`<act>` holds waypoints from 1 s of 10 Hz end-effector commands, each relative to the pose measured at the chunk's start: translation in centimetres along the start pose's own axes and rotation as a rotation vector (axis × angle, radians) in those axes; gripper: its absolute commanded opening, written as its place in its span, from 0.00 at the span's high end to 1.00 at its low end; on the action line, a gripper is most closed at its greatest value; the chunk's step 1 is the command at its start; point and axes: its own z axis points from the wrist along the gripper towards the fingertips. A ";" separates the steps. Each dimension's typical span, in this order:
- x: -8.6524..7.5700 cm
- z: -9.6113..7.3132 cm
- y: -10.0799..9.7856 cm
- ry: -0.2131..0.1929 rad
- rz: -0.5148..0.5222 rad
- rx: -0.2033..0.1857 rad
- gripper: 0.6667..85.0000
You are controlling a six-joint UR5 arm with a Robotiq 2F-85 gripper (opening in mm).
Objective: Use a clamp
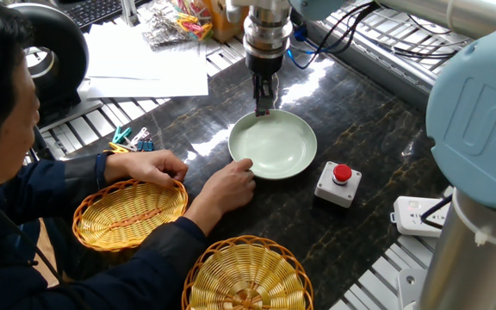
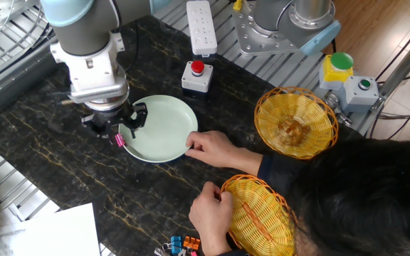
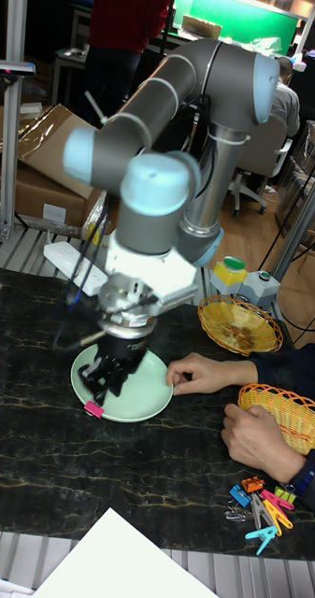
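The clamp (image 2: 119, 140) is a tiny pink clip sitting on the rim of the pale green plate (image 2: 164, 126), on the side away from the person. It shows just as clearly in the tall fixed view, clamp (image 3: 93, 408) on plate (image 3: 146, 397). In one fixed view only a pink speck of the clamp (image 1: 262, 113) shows at the plate (image 1: 278, 148) edge. My gripper (image 2: 117, 126) hovers just above the clamp, fingers spread and apart from it, pointing straight down, gripper (image 3: 108, 374), gripper (image 1: 263, 102).
A person's hand (image 2: 206, 146) steadies the plate's opposite rim. Two yellow wicker baskets (image 1: 130, 212) (image 1: 246, 274) sit near the person. A red button box (image 1: 338, 182) stands beside the plate, a heap of coloured clips (image 3: 262, 511) by the table edge, and a white power strip (image 2: 201, 27) behind.
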 end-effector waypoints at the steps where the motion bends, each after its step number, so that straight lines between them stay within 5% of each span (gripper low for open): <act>1: -3.6 -3.4 2.5 -0.030 0.571 -0.018 1.00; 4: -7.3 -5.1 2.5 -0.119 0.749 0.034 1.00; 10: -9.5 -4.4 2.6 -0.149 0.727 0.014 1.00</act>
